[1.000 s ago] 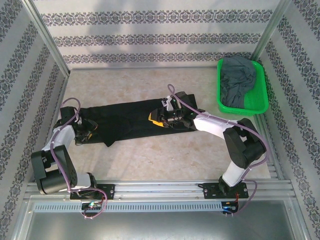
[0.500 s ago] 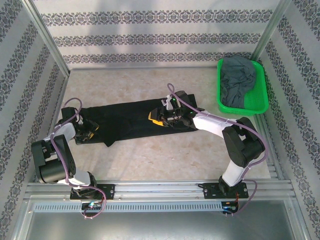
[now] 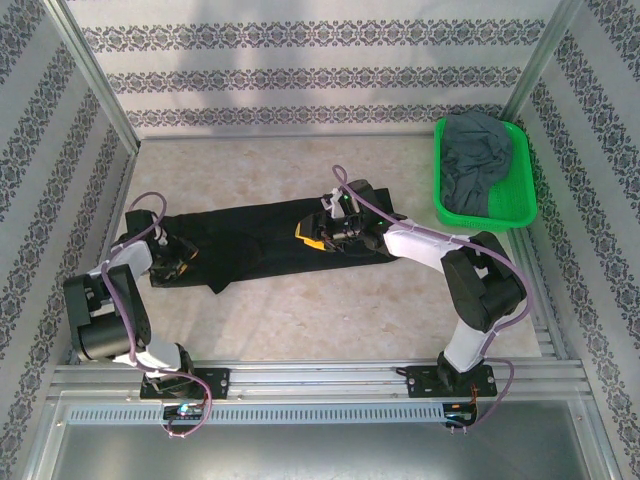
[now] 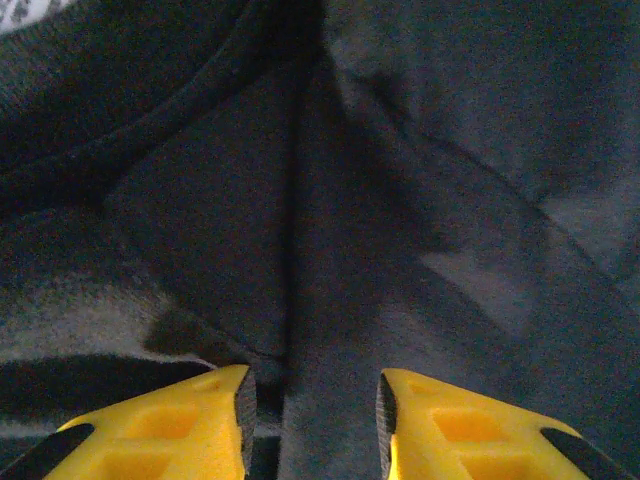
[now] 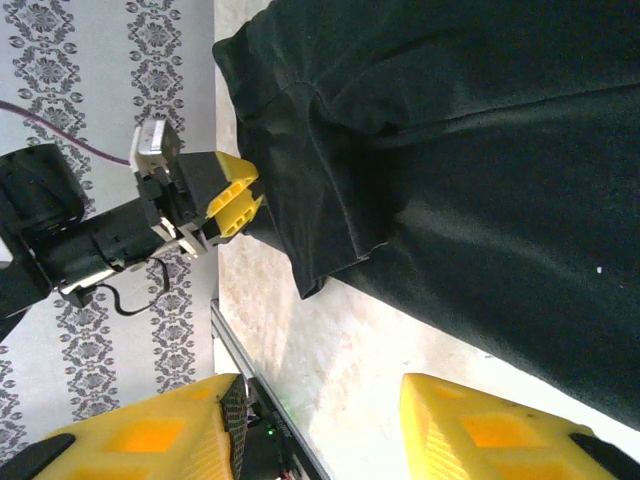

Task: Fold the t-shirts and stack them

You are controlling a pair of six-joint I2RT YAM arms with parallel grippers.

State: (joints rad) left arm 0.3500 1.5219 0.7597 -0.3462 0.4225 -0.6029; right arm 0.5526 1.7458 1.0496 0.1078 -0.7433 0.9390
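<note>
A black t-shirt [image 3: 250, 240] lies spread across the middle of the table, wrinkled. At its left end, my left gripper [image 3: 172, 262] is low on the cloth. In the left wrist view its jaws [image 4: 315, 400] stand a little apart, with a ridge of the black shirt [image 4: 400, 200] between the yellow fingertips. My right gripper [image 3: 312, 238] hovers over the shirt's right half, open. Its jaws [image 5: 320, 420] hold nothing, and beyond them lie bare table and the shirt's near edge [image 5: 480, 150]. A grey t-shirt [image 3: 478, 160] sits bunched in the basket.
A green plastic basket [image 3: 515, 205] stands at the back right corner. Patterned walls close in the left, back and right sides. An aluminium rail [image 3: 320, 375] runs along the near edge. Beige tabletop [image 3: 300, 320] stretches between the shirt and the rail.
My left gripper's jaws have narrowed around the cloth, and the left arm has drawn in slightly. My right gripper has stayed in place over the shirt.
</note>
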